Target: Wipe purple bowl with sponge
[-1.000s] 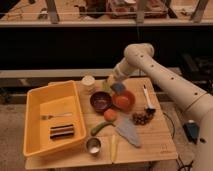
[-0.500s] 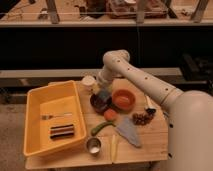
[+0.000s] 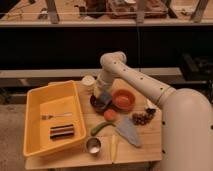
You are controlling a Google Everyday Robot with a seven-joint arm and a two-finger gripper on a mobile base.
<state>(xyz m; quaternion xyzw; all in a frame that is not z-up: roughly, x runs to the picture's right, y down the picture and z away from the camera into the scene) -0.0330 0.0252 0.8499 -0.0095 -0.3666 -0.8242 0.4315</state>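
Observation:
The purple bowl (image 3: 99, 104) sits on the wooden table (image 3: 150, 145), just left of the orange-red bowl (image 3: 123, 99). My gripper (image 3: 103, 94) reaches down from the white arm right over the purple bowl. It is shut on the small blue-grey sponge (image 3: 106, 97), which is held above the bowl's right side. The gripper and sponge hide much of the bowl's inside.
A yellow bin (image 3: 35, 100) with a fork and a dark bar fills the table's left. A white cup (image 3: 88, 81) stands behind the bowl. An orange fruit (image 3: 109, 115), green pepper (image 3: 101, 127), pale pointed sheet (image 3: 129, 132), metal cup (image 3: 93, 145) and dark cluster (image 3: 141, 118) lie in front.
The arm has swung left from above the orange-red bowl to the purple bowl and has come down, so the sponge now is held over the purple bowl.

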